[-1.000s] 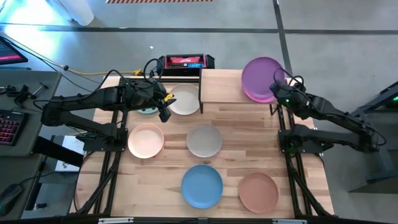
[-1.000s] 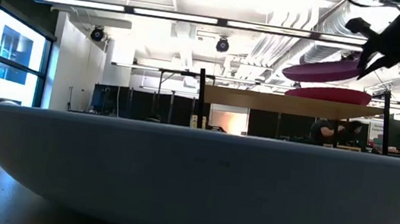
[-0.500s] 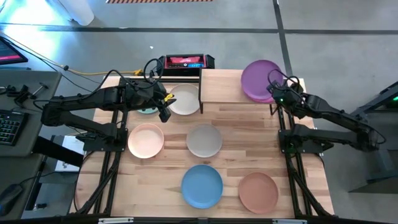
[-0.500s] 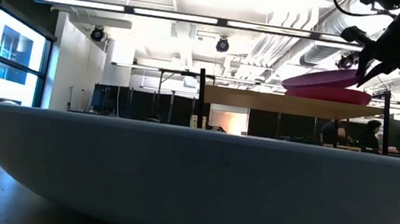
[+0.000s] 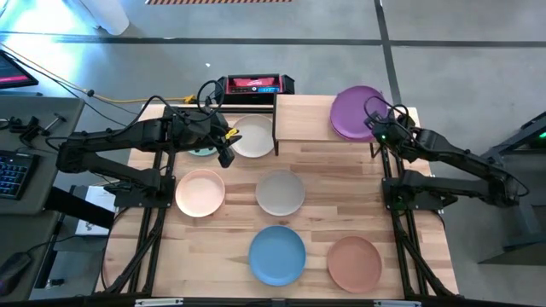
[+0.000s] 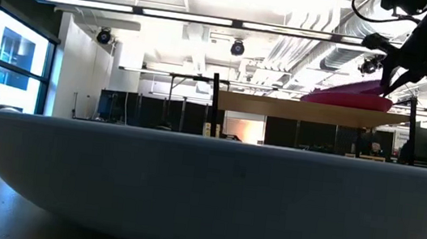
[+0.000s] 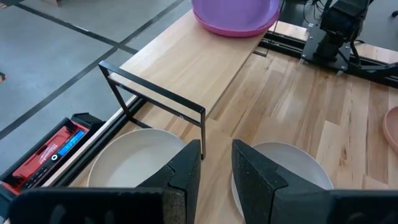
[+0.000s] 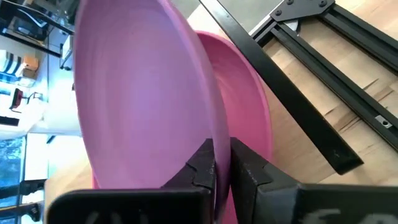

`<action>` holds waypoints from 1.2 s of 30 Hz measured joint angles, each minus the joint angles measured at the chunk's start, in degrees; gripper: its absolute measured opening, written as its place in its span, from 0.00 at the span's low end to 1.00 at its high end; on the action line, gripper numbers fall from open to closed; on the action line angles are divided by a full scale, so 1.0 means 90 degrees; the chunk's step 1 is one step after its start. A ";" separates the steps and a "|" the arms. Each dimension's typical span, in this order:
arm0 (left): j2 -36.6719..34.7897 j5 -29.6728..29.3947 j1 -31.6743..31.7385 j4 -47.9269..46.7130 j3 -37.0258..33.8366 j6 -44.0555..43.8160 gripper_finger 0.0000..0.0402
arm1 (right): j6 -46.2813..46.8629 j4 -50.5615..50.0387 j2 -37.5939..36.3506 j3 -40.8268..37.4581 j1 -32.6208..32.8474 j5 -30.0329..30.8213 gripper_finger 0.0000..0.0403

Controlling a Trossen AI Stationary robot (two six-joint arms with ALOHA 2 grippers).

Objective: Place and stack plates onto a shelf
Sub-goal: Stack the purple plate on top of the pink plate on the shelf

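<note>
The purple plate (image 5: 352, 110) hangs tilted over the magenta plate (image 8: 252, 112), which lies on the right end of the shelf (image 5: 301, 118). My right gripper (image 5: 375, 128) is shut on the purple plate's rim. My left gripper (image 5: 226, 153) hovers open, its fingers a little apart, above the table between the cream-white plate (image 5: 254, 136) and the teal plate (image 5: 200, 151), which my arm mostly hides. The peach-pink plate (image 5: 200, 192), grey plate (image 5: 280, 193), blue plate (image 5: 277, 255) and terracotta plate (image 5: 354, 263) lie flat on the table. My right gripper (image 8: 222, 162) pinches the purple plate's rim (image 8: 214, 130) on its side toward the table's right edge, one finger on the upper face and one below. The fingers reach in from the right, slanting down. The plate is tilted, held edge high (image 6: 377, 85), opposite edge low on the magenta plate (image 6: 338, 100).
The shelf's left half (image 7: 186, 59) is bare wood, and its black legs (image 7: 202, 130) stand beside the cream-white plate. A red and black device (image 5: 253, 85) sits at the table's far edge. In the low view the blue plate (image 6: 204, 192) fills the foreground.
My right gripper has moved down, still shut on the purple plate. The plate has dropped from well above the magenta plate to lying close over it, with its low edge down first.
</note>
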 joint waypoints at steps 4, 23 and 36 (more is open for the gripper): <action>0.0000 -0.0002 0.0000 0.0000 -0.0002 0.0000 0.20 | 0.0000 -0.0001 -0.0002 0.0000 0.0000 0.0051 0.12; 0.0000 -0.0015 0.0000 0.0007 -0.0002 -0.0002 0.20 | -0.0302 -0.0008 -0.0065 0.0000 -0.0036 -0.0504 0.17; 0.0000 -0.0021 0.0112 0.0066 -0.0002 -0.0005 0.20 | -0.0872 0.0108 -0.0450 0.0000 -0.0036 -0.0748 0.17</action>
